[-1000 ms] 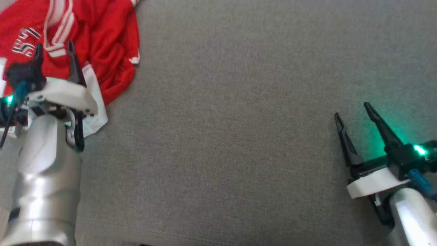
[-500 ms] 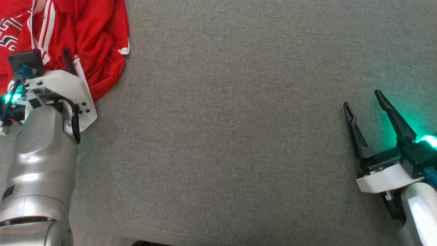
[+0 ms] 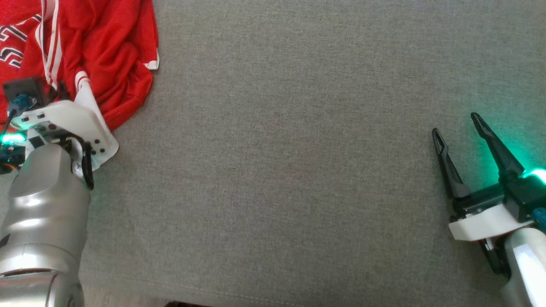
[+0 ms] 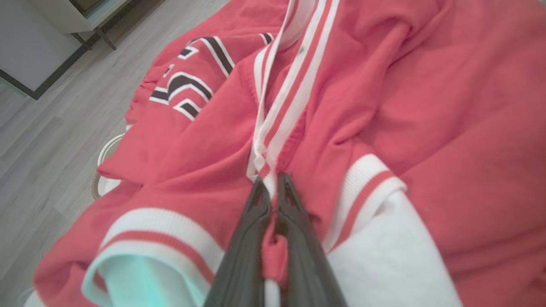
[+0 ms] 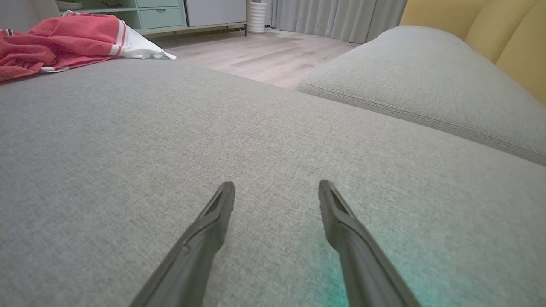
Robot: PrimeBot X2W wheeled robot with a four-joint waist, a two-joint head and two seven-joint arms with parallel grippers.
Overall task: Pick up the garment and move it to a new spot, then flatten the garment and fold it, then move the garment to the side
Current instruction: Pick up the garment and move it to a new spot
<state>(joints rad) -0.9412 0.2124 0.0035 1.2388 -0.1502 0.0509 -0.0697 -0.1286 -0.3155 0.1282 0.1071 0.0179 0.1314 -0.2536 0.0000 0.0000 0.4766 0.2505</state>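
Note:
The garment (image 3: 106,47) is a red jersey with white-and-red striped trim and a white lining, crumpled at the top left of the grey cushion (image 3: 277,149). In the left wrist view my left gripper (image 4: 272,181) is shut on a fold of the garment (image 4: 426,106) beside the striped band, red cloth pinched between its dark fingers (image 4: 247,238). In the head view the left gripper (image 3: 64,87) is mostly hidden behind its white mount. My right gripper (image 3: 455,123) hangs open over bare cushion at the right, far from the garment (image 5: 55,38), nothing between its fingers (image 5: 204,238).
A second grey cushion (image 5: 426,81) lies beyond a seam, with a yellow backrest (image 5: 503,30) behind it. Wooden floor (image 5: 264,55), a pale green cabinet (image 5: 162,15) and curtains (image 5: 337,17) stand past the cushion's edge. The front edge runs along the bottom of the head view.
My left gripper has gone from open to shut, closing on a fold of the garment. The head camera shifted slightly, so the whole picture moved. The right gripper stays open.

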